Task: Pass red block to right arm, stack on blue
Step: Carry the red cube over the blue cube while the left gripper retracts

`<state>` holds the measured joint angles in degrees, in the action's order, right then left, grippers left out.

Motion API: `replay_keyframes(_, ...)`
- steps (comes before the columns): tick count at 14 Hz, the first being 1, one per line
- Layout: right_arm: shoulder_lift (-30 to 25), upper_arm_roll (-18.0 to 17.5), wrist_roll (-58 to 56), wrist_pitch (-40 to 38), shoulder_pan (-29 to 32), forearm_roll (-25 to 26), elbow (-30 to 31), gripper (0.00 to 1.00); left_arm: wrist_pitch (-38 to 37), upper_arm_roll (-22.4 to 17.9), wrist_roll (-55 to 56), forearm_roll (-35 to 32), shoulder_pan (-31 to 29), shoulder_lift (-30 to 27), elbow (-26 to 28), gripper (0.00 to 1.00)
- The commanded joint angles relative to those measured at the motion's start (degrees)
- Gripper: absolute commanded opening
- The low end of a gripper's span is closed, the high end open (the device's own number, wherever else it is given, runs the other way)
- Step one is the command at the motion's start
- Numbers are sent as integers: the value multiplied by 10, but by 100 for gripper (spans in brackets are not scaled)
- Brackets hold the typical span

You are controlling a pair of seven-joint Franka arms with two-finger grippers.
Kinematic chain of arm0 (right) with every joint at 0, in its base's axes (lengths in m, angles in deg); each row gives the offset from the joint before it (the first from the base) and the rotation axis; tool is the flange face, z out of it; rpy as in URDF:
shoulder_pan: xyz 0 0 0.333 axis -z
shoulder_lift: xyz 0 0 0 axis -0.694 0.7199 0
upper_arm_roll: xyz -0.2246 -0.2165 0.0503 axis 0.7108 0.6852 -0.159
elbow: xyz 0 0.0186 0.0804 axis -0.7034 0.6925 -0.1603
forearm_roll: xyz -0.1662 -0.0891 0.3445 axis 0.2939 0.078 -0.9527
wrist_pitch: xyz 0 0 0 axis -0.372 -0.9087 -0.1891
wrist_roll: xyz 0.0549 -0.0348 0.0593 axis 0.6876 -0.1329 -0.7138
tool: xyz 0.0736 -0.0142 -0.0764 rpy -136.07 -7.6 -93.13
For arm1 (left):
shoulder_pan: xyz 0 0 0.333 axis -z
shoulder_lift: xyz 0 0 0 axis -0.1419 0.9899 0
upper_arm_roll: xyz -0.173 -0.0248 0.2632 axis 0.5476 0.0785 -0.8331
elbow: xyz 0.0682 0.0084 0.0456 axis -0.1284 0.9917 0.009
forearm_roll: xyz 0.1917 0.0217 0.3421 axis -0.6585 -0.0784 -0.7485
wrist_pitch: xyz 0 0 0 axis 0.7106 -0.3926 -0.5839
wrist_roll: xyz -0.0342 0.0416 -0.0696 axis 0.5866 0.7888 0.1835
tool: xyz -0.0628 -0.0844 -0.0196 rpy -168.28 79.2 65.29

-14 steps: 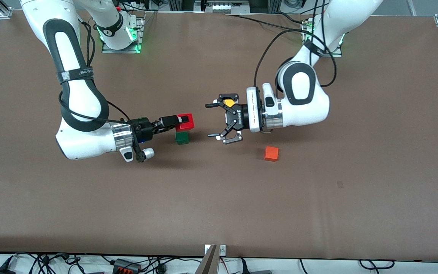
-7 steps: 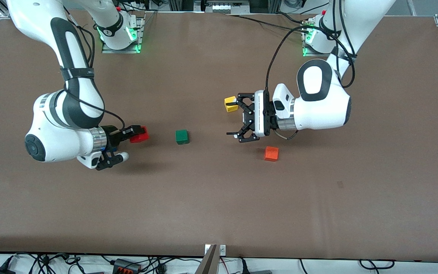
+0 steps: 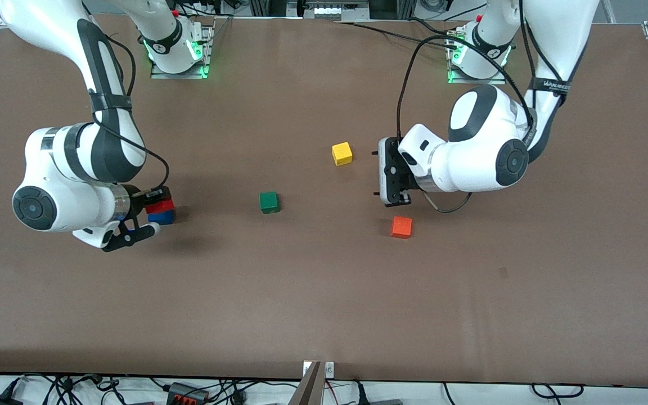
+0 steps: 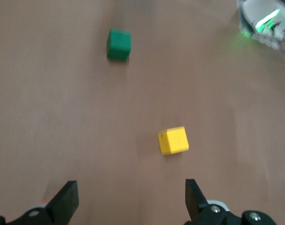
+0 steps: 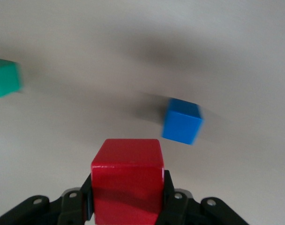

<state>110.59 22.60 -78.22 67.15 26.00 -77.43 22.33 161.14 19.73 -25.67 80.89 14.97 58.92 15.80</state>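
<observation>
My right gripper (image 3: 160, 202) is shut on the red block (image 3: 160, 206) and holds it in the air well above the height of the blue cube (image 3: 162, 217), which sits on the table toward the right arm's end. In the right wrist view the red block (image 5: 127, 183) sits between the black fingers, and the blue cube (image 5: 182, 121) lies a little ahead of it with a gap between them. My left gripper (image 3: 377, 172) is open and empty over the table between the yellow and orange cubes. Its fingers (image 4: 195, 199) are spread wide.
A green cube (image 3: 269, 202) sits mid-table. A yellow cube (image 3: 342, 153) lies beside the left gripper, farther from the front camera. An orange cube (image 3: 401, 226) lies nearer that camera. The green (image 4: 119, 44) and yellow (image 4: 173, 140) cubes show in the left wrist view.
The right arm carried the red block from over the green cube toward the blue cube at its end of the table. The left arm drew back toward its base, gripper still open.
</observation>
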Motion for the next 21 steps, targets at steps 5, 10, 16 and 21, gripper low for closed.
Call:
replay_keyframes(5,-24,2,142,83,-7,59,91,0,-120,-4,340,-226,-5,4,-27,100)
replay_keyframes(10,-51,2,208,177,-12,61,161,0,-244,-4,570,-300,-31,-13,-82,100)
replay_keyframes(16,-76,5,230,265,-18,75,229,0,-248,-67,587,-272,-89,-72,-148,100)
replay_keyframes(21,-78,3,233,294,-15,91,243,0,-106,-210,589,-205,-38,-230,33,100)
